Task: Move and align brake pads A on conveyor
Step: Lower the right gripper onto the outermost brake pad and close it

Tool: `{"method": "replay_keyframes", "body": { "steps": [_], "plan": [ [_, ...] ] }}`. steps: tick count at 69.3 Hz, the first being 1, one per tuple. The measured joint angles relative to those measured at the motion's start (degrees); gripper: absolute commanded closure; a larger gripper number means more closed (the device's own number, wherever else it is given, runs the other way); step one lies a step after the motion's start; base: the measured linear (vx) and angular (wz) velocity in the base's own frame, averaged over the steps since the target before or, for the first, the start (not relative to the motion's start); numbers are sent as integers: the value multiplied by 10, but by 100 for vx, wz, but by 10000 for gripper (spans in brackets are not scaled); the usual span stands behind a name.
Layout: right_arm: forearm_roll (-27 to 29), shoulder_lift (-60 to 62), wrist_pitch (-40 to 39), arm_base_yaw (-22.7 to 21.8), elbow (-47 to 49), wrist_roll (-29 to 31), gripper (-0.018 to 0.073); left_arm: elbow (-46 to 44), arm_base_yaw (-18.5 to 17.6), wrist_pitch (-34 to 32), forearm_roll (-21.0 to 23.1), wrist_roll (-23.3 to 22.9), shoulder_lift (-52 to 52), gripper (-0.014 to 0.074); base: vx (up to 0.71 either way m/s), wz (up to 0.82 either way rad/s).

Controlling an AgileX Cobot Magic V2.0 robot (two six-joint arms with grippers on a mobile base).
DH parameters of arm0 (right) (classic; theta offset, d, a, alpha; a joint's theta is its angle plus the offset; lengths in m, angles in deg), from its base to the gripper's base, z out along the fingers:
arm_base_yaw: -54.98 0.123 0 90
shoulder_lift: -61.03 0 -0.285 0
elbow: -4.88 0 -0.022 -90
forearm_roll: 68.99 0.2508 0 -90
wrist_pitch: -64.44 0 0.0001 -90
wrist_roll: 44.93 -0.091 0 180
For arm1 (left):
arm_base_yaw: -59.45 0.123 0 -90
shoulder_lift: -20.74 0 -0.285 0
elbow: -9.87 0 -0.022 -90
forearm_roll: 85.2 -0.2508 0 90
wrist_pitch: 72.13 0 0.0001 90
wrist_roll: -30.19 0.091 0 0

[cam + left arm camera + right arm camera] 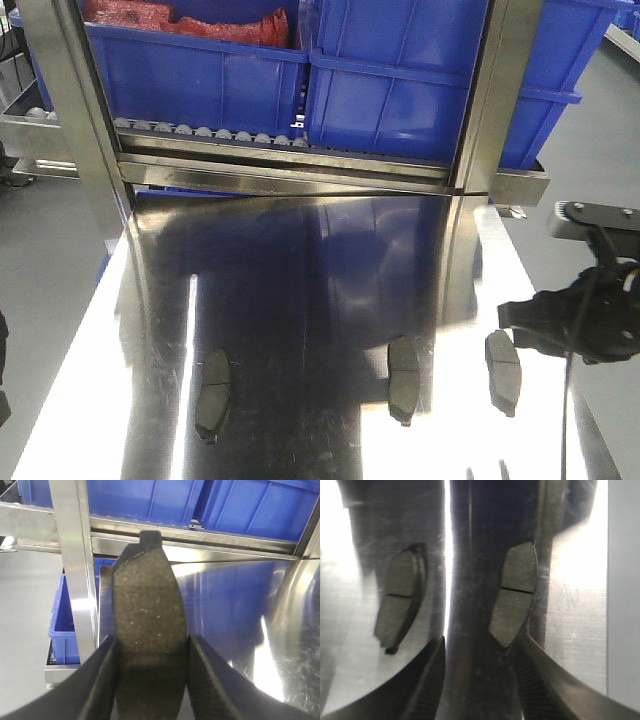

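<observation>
I see left gripper [151,647] jaws clamped on a brake pad [149,590], long axis pointing ahead at blue bins [240,505]. My right gripper [481,647] hangs over the bench [575,620], jaws apart.

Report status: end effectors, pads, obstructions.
Left end effector shut on dark grey curved brake pad. Right end effector open; two loose pads ahead on shiny steel table. Roller conveyor beneath blue bins; no obstruction visible.
</observation>
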Motion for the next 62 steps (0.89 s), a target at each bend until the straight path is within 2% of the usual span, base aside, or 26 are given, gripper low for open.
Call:
{"method": "replay_keyframes", "body": {
  "steps": [7, 20, 42, 62],
  "plan": [
    [-20, -71, 11, 0, 28, -26, 146, 0, 0, 0, 0, 0, 0, 602, 0, 0],
    [-31, -167, 18, 0, 70, -38, 80, 0, 0, 0, 0, 0, 0, 602, 0, 0],
    [-79, -269, 61, 0, 145, -61, 78, 0, 0, 0, 0, 0, 0, 602, 0, 0],
    [-83, -316, 107, 0, 202, -61, 102, 0, 0, 0, 0, 0, 0, 602, 0, 0]
  ]
}}
